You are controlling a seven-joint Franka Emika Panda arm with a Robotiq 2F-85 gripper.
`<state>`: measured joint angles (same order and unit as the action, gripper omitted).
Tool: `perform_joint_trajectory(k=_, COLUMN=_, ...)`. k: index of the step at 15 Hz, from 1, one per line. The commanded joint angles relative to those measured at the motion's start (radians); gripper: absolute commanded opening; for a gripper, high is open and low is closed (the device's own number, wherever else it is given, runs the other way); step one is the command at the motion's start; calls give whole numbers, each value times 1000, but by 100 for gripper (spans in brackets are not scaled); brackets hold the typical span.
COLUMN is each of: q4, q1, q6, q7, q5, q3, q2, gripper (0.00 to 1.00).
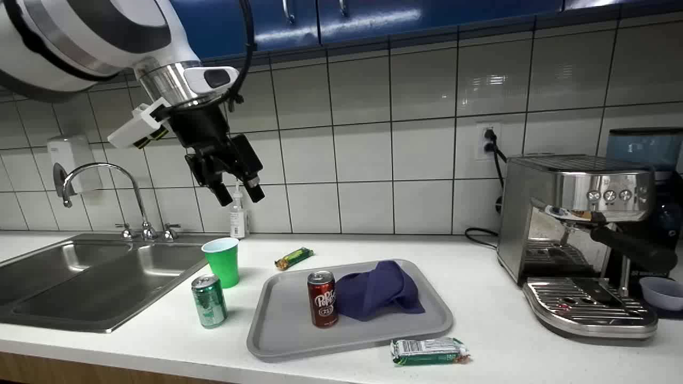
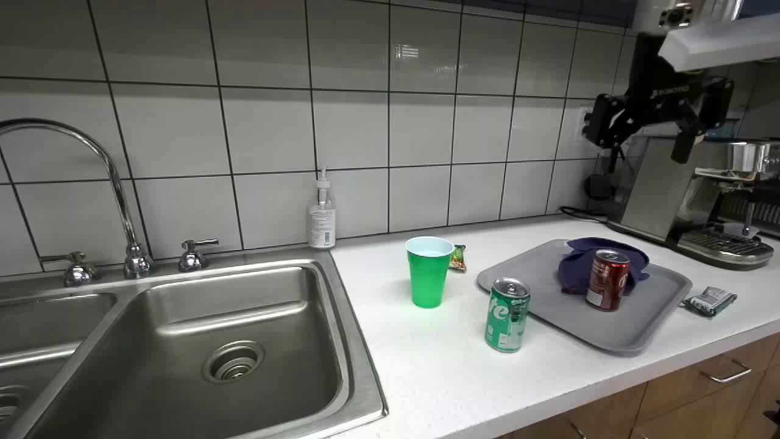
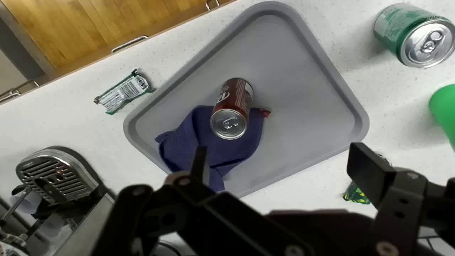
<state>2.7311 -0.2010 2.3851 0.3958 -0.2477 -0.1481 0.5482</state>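
Black, spread wide and empty, the gripper (image 3: 279, 152) seems poised to reach, the red can (image 3: 233, 106) on the tray (image 3: 302, 99) towards its wrist-view ten-thirty, so any grasp calls for aligning and lowering.

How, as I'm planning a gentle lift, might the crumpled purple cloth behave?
The crumpled purple cloth will probably droop, given its loose folds. It may be light, as its edges look thin. Lifting could disturb the small red wrapper-like corner showing at its edge.

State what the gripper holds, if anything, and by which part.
Nothing is held: the gripper hangs open in the air, nothing between its jaws.
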Motion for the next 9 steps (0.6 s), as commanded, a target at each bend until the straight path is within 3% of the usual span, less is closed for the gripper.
perform_joint_trajectory(k=1, q4=-1, q1=8, q6=-3, q7=3, q5=-5, q3=8, q2=-1, gripper=100)
perform_joint_trajectory(k=9, q4=-3, q1=15, q6=44, q7=-37, q5=4, q3=44, q2=-45, gripper=100)
